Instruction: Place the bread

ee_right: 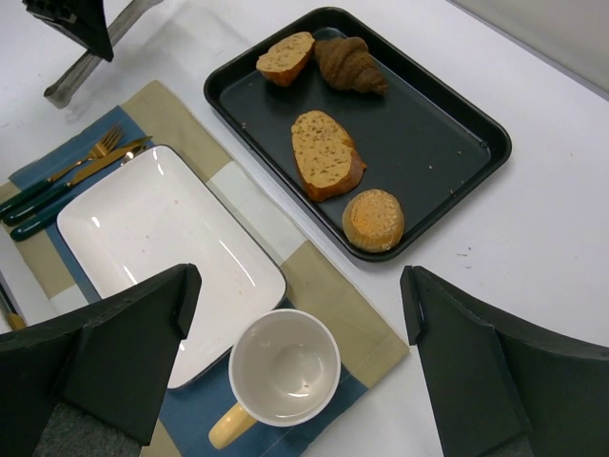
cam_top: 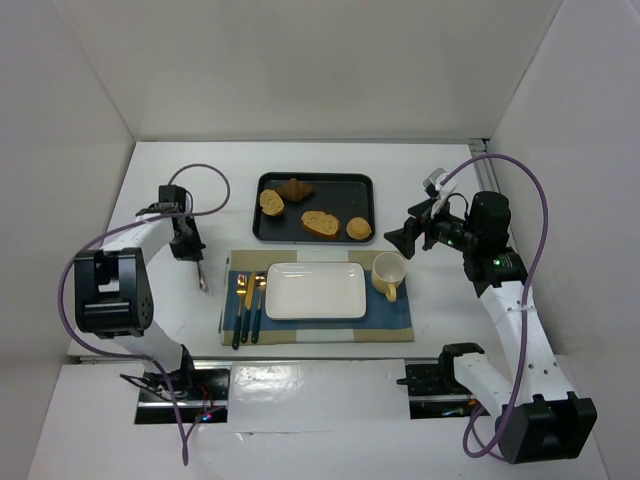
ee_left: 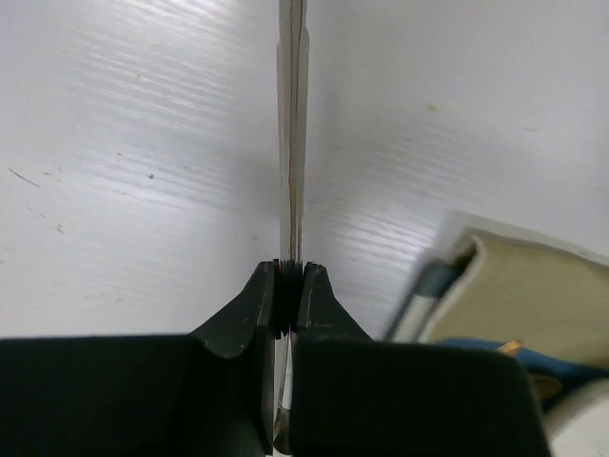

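The small round golden-tan bun point(cam_top: 359, 229) point(ee_right: 373, 219) lies in the near right corner of the black rectangular metal tray point(cam_top: 315, 177) point(ee_right: 495, 143), just beside a longer oval toasted slice point(cam_top: 320, 223) point(ee_right: 326, 154). Further back in the tray sit a dark brown croissant point(cam_top: 295, 189) point(ee_right: 350, 65) and, at its left, another short cut piece of bread point(cam_top: 271, 202) point(ee_right: 285, 57).

The left hand point(cam_top: 192, 250) point(ee_left: 288, 276) point(ee_right: 76, 19) is over the white surface point(cam_top: 180, 180), to the left of the blue and beige placemat point(cam_top: 390, 320) point(ee_right: 333, 305) and well apart from the tray. Its fingers are pressed together, pinching thin silver metal tongs point(cam_top: 202, 278) point(ee_left: 291, 143) point(ee_right: 86, 71), whose two blades lie flat against each other and reach out past the fingertips. Whether the tips touch the surface I cannot tell.

The right hand point(cam_top: 405, 238) point(ee_right: 300, 276) hangs to the right of the tray with its fingers spread wide and nothing between them. Its wrist view looks down on the bun and the yellow cup point(cam_top: 388, 272) point(ee_right: 284, 369).

On the placemat, a white rectangular plate point(cam_top: 316, 290) point(ee_right: 162, 238) lies bare between the cup on its right and gold cutlery with dark green handles point(cam_top: 248, 300) point(ee_right: 76, 171) on its left.
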`<state>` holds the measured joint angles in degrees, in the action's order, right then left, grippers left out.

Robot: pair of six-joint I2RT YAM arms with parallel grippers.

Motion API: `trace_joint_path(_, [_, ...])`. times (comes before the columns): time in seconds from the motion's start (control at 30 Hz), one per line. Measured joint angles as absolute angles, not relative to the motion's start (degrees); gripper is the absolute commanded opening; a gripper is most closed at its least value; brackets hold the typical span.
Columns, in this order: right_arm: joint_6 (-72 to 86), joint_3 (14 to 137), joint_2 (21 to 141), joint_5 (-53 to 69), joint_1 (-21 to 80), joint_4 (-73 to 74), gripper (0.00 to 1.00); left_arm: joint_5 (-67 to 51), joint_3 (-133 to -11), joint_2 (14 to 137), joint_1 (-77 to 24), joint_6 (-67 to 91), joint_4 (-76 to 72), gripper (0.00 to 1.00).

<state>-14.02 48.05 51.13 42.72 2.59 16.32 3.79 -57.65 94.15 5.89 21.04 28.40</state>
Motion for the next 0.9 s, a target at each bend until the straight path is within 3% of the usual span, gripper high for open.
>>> trace_joint_path(0.2, [-14.0,48.1,51.1,42.7,2.6,16.3,1.0,-2.0,-58.1,82.7,0.5,21.4,29.5,0.02])
trace_joint_path(0.3, [-14.0,48.1,51.1,42.7,2.6,16.3,1.0,-6.4,-60.8,78.5,-3.6,21.4,30.7,0.19])
trace_joint_path(0.33, [-14.0,48.1,51.1,42.7,2.6,16.3,1.0,-7.9,-61.9,77.6,-4.8,21.4,31.0,0.33])
trace_joint_path(0.5, [-14.0,48.1,51.1,42.7,2.6,16.3,1.0,-14.2,-67.2,76.0,-11.0,21.8,31.9,0.52])
trace_joint_path(0.9, [-14.1,48.1,51.1,42.7,2.6,16.3,1.0,-17.4,-74.9,83.5,-18.9,22.6,32.1,0.6])
